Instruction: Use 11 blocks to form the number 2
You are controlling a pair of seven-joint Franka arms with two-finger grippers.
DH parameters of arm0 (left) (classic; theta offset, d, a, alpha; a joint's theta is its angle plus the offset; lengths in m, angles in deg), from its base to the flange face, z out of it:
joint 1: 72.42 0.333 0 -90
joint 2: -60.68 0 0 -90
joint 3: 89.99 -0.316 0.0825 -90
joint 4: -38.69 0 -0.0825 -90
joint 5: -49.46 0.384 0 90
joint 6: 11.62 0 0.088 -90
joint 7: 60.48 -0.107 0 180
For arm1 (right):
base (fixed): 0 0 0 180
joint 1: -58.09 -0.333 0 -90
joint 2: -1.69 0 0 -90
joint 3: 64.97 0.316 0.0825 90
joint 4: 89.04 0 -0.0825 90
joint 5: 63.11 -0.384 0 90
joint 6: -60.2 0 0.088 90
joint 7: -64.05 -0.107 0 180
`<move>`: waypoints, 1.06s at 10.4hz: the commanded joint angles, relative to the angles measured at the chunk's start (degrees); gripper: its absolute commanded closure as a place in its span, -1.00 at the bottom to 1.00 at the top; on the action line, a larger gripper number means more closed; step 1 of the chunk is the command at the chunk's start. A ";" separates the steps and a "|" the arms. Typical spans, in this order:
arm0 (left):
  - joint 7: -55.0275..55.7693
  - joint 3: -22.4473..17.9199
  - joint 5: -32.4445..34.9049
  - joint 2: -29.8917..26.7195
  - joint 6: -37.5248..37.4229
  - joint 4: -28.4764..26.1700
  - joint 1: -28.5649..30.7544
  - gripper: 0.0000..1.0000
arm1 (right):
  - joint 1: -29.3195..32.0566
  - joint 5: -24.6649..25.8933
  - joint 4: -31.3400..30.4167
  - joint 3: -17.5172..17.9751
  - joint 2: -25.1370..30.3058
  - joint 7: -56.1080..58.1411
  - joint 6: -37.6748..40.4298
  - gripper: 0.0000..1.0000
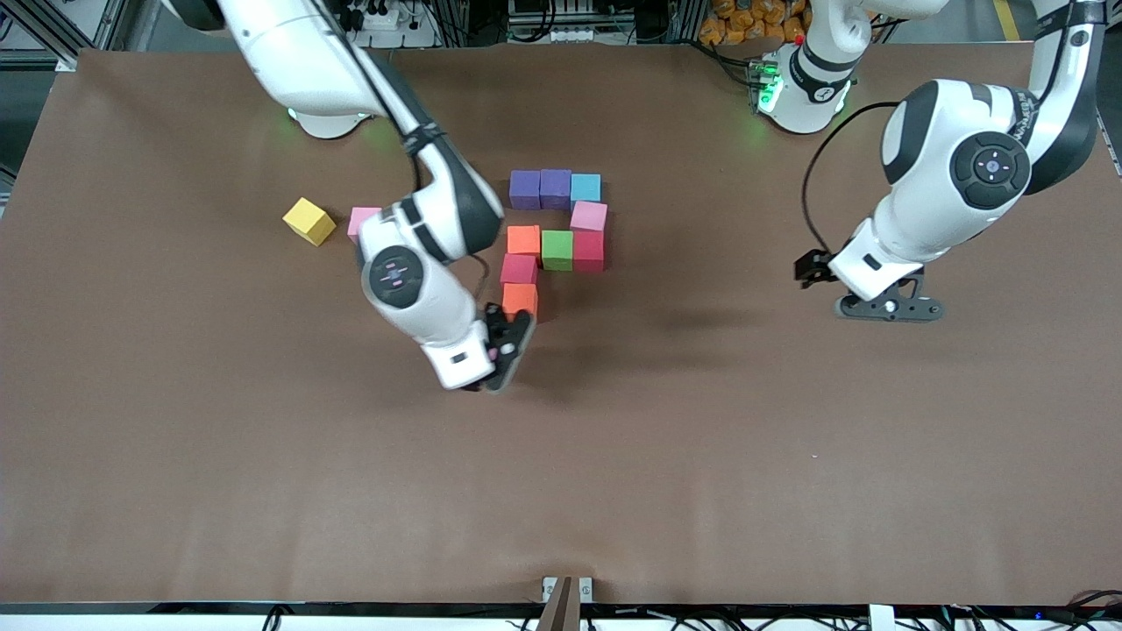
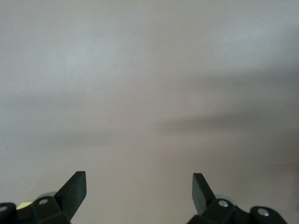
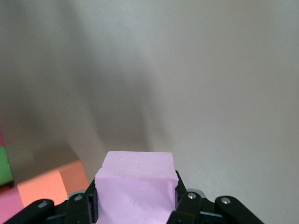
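Toward the right arm's end of the brown bench lie a loose yellow matte cube and, just beside it, a pale pink cube partly hidden by the right arm. Both sit apart from the figure, apparently as stock.

The right pincer pinches a second pale pink cube by two opposite faces. It hangs well above the bench, close by the orange cube that starts the last row; that grip leaves the underside free for setting the cube down flat.

The number 2 is unfinished, with nine cubes standing mid-bench:
- The farthest row is two purple cubes and a light blue cube.
- A pink cube drops from its end.
- The middle row is orange, green and red.
- A second red cube leads down to the orange one.

Judging by the shape, two places beside that orange cube, toward the left arm's end, remain to be filled. The held cube probably goes in the first.

The left pincer moves with its jaws spread, holding nothing, over bare bench near the left arm's end, out of the way.
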 commanded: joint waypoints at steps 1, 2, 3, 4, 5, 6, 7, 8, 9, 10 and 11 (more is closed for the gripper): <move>-3.42 0.63 3.61 -5.38 3.89 -9.52 6.06 -1.00 | -4.76 -0.14 1.98 0.44 -1.55 0.70 -2.73 1.00; -5.80 0.02 3.61 -6.18 4.52 -11.73 8.61 -1.00 | -6.18 0.12 1.54 0.44 -1.56 0.88 -4.50 1.00; -5.82 -0.33 3.53 -6.28 4.61 -13.58 10.46 -1.00 | -8.72 0.64 0.75 0.44 -1.56 1.66 -4.69 1.00; -6.00 -2.51 3.61 -6.28 5.48 -15.60 12.66 -1.00 | -10.31 1.17 -0.30 0.35 -1.30 1.93 -4.60 1.00; -7.22 -6.28 3.70 -6.28 8.88 -18.67 13.03 -1.00 | -10.85 1.44 -2.05 0.35 -0.86 2.80 -4.43 1.00; -10.45 -9.71 3.70 -6.02 12.57 -21.57 13.38 -1.00 | -11.38 1.53 -4.76 0.35 0.19 4.64 -4.60 1.00; -11.96 -12.61 4.57 -5.23 14.52 -23.34 13.73 -1.00 | -11.73 1.53 -6.71 0.35 0.72 5.44 -4.78 1.00; -12.41 -15.43 7.02 -4.70 14.89 -23.96 13.73 -1.00 | -11.82 1.53 -7.33 0.35 0.82 5.54 -4.78 1.00; -14.50 -18.06 9.48 -4.61 14.89 -24.41 13.65 -1.00 | -12.17 1.61 -7.86 0.35 0.73 5.54 -5.04 1.00; -18.26 -19.83 9.85 -4.52 14.89 -25.02 13.65 -1.00 | -12.69 1.79 -9.17 0.18 0.73 5.54 -6.61 1.00; -22.57 -21.59 10.20 -3.74 14.89 -25.37 13.65 -1.00 | -12.96 1.79 -11.01 0.17 0.73 5.54 -8.71 1.00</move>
